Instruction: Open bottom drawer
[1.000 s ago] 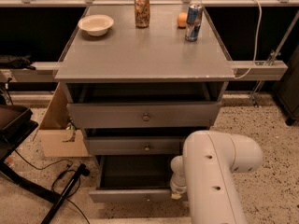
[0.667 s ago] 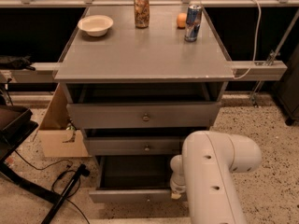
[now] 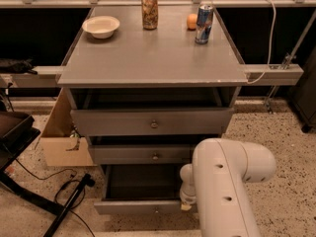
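Nothing moved; bottom drawer pulled out; claw at its right corner, grip cannot tell; blue can label unreadable.

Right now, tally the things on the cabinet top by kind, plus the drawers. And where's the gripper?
Bowls: 1, white bowl
Cans: 2, brown can, blue can
Oranges: 1, orange
Drawers: 3, top drawer, middle drawer, bottom drawer, pulled out with its inside showing
Total: 7
The gripper sits at the bottom drawer's front, right end, mostly hidden behind the arm.

The claw at right front end of bottom drawer
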Tool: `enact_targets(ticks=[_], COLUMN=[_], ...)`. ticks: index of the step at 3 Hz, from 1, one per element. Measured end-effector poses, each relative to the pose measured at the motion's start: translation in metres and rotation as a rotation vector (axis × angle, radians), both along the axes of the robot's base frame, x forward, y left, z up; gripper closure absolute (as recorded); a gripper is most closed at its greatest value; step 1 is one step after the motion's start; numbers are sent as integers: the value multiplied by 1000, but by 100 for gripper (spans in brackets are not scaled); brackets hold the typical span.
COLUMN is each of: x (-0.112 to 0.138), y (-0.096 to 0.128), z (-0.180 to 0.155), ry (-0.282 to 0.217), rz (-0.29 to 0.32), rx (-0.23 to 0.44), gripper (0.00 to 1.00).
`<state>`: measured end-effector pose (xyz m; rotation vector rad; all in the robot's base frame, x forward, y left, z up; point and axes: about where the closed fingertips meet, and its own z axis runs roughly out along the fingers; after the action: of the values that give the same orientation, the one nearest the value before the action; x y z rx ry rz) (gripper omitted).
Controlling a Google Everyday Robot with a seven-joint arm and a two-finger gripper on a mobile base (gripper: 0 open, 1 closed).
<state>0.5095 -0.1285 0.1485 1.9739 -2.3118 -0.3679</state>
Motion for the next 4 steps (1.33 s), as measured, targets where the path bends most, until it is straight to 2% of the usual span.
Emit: enact_targets(ticks=[2,3,4], x=[0,0,0], y=[0,0,0], z=[0,0,0], ry=[0,0,0], rz=[0,0,0], rx=[0,0,0], gripper=[12,0,0])
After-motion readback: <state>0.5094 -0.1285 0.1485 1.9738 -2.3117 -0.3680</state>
